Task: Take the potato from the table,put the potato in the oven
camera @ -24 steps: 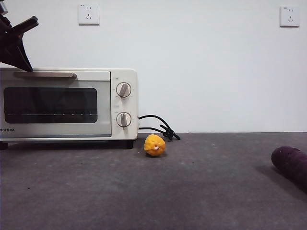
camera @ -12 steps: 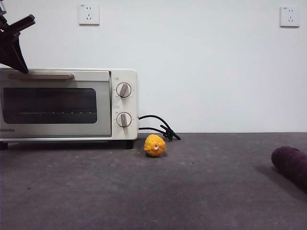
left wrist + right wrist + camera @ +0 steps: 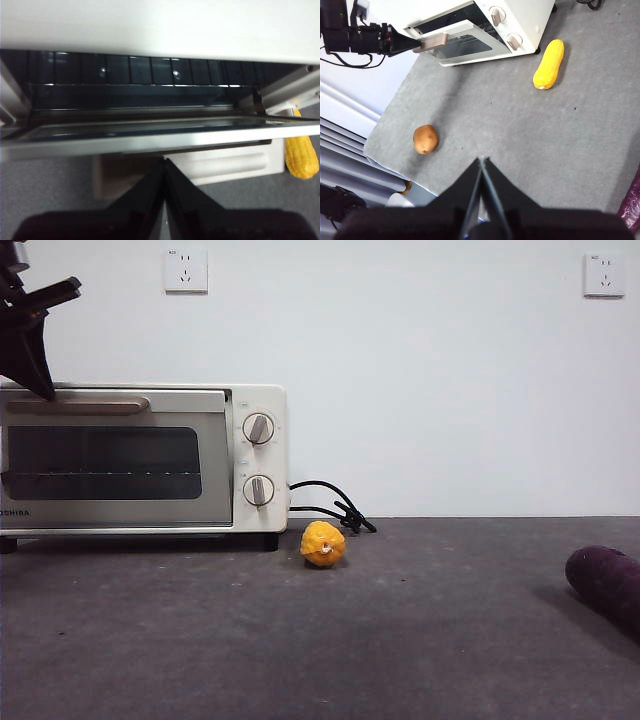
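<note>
The potato (image 3: 425, 139) lies on the dark grey table (image 3: 520, 135) near its front left edge, seen only in the right wrist view and out of the front view. The cream oven (image 3: 255, 400) stands at the back left with its glass door (image 3: 110, 462) pulled a little ajar. My left gripper (image 3: 40, 380) is shut, its tip against the top of the door's bar handle (image 3: 431, 42); the left wrist view looks into the dark oven gap (image 3: 150, 85). My right gripper (image 3: 481, 161) hangs shut high over the table's middle, apart from the potato.
A yellow corn cob (image 3: 323, 543) lies just right of the oven, by its black cord (image 3: 335, 505). A dark purple oblong thing (image 3: 605, 585) rests at the table's right edge. The table's left edge drops off just past the potato.
The oven door has tipped further open, its handle dropping and sliding left. The left gripper has shifted slightly left with it. Corn and purple thing have not moved.
</note>
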You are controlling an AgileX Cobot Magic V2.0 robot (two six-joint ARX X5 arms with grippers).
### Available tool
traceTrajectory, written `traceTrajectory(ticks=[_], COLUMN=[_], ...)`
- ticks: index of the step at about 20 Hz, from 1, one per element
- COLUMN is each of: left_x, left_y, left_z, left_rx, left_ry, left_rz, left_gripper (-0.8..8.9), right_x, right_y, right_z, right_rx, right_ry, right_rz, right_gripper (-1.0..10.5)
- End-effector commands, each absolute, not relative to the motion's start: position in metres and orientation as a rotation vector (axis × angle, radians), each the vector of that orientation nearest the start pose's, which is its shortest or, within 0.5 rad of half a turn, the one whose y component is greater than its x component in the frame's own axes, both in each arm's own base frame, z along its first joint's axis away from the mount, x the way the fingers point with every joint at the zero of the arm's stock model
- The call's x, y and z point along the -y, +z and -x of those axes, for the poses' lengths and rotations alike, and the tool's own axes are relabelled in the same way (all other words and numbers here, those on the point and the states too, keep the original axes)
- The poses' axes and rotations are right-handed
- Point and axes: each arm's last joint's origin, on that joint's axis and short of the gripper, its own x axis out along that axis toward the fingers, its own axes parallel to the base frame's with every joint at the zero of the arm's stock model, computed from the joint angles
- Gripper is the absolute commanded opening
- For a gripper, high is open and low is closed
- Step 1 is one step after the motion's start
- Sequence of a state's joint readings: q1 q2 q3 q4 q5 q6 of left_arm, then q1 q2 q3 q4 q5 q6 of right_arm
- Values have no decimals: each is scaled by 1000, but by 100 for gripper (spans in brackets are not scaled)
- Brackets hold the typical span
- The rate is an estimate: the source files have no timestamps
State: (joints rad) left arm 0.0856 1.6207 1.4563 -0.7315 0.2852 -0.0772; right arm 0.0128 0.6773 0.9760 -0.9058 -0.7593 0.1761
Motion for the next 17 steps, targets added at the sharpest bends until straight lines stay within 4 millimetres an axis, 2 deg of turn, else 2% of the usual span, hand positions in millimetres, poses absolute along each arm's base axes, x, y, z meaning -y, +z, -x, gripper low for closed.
traceTrajectory(ticks=[1, 17], left_x=[-17, 5], left_y=[282, 277], left_z=[-349, -342], left_rx=[-1014, -1101], left_ry=[-146, -111], left_rz=[208, 63], left_gripper=[-6, -6], right_x=[-21, -20], right_y=[349, 349], right_z=[-101, -86], right_rx=[-635, -630], right_ry=[688, 666], right_rz=[-386, -372], right_gripper=[1, 1])
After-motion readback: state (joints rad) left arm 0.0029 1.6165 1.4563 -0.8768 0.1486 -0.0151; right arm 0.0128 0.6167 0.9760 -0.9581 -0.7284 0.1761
